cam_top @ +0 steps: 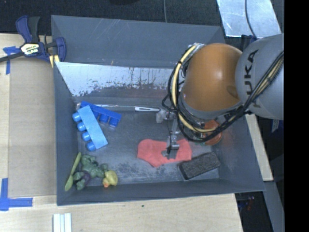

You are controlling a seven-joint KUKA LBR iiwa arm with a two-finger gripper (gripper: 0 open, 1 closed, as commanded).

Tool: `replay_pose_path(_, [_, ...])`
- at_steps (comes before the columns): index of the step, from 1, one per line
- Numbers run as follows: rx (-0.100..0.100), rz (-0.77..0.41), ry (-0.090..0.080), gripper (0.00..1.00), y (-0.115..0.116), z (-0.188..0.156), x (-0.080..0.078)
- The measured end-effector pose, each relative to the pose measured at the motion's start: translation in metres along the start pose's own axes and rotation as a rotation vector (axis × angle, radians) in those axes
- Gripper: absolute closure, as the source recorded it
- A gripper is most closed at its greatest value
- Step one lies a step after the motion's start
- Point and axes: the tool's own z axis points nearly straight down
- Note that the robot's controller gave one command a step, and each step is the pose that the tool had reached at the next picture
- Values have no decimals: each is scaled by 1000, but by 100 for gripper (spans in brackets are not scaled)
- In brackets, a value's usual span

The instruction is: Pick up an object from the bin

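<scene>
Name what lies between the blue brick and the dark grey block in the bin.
The flat red piece, with the gripper over it, as the camera view shows.

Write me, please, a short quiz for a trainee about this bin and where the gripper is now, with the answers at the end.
1. Which thing is the gripper over? A) a yellow ball B) the flat red piece C) a white cup
2. True or false: the dark grey block lies against the left wall of the bin.
3. Fill in: the long studded brick in the left part of the bin is ____ in colour.

Key: 1 B. 2 False: the dark grey block lies at the lower right, beside the flat red piece. 3 Blue.
</scene>
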Motion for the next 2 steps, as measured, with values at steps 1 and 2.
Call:
replay_pose_path(1, [-1,1,-8,0,0,-4,-2])
replay_pose_path(2, [-1,50,-10,0,-12,34,14])
